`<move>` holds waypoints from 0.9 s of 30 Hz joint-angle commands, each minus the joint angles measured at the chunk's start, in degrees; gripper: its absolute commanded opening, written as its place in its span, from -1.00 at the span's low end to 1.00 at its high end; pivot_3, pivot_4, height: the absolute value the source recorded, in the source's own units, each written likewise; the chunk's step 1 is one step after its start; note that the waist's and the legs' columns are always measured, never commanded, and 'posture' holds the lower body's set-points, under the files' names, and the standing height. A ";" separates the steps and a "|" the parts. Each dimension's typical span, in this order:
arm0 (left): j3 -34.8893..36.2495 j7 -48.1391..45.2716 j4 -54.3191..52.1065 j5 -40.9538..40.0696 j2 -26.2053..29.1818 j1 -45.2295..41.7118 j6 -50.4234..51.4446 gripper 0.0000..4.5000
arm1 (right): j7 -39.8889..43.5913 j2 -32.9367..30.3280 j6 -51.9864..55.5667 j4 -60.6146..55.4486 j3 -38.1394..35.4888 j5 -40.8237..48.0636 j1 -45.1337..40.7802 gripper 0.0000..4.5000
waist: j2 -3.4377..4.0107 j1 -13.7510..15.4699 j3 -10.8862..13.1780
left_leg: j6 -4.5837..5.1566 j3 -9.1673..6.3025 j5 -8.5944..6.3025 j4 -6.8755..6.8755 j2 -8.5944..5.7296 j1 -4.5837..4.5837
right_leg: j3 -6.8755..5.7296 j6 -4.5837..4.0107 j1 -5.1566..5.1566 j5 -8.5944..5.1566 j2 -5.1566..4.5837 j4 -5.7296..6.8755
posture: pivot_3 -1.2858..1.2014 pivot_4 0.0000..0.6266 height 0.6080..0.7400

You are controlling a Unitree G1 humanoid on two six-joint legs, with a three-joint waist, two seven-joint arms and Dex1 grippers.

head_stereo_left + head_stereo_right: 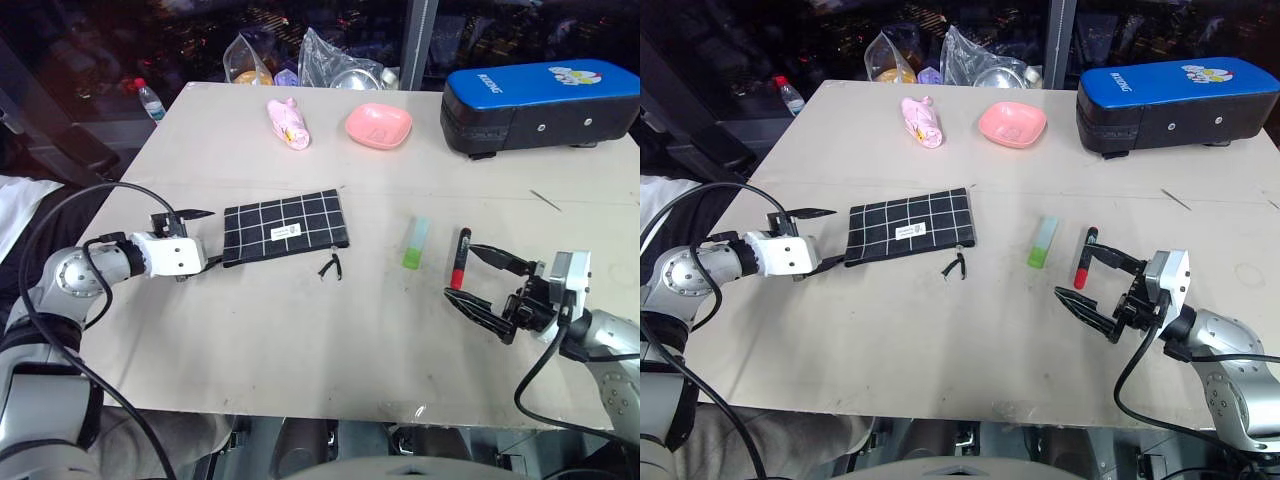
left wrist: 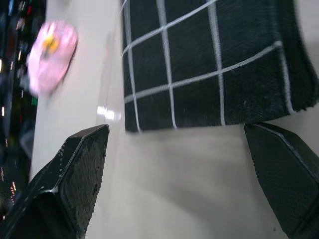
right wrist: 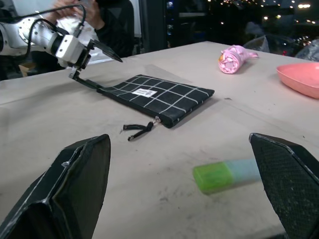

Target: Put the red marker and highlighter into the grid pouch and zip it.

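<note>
The left gripper [image 1: 200, 240] sat spread wide and empty at the grid pouch [image 1: 285, 228]'s end, poised to grip it there, while the right gripper [image 1: 478, 276], gaping and empty too, hovered beside the red marker [image 1: 460, 258] and highlighter [image 1: 415, 243] on the table [image 1: 300, 340]

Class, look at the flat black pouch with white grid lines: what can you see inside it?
Nothing shows inside the black fabric grid pouch; it lies flat and its fabric hides the interior. The slim red marker and stubby green highlighter lie outside on the table.
</note>
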 commanded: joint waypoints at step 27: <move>-7.19 22.74 1.41 8.80 -19.51 -10.05 -2.95 0.96 | -7.88 1.86 -1.76 -2.33 -2.39 -3.94 0.72 1.00 | -0.08 0.01 0.04 | -0.23 -0.06 0.14 0.16 -0.03 -0.07 | -0.02 0.04 0.00 0.02 0.08 0.08 | 0.03 -0.52 0.21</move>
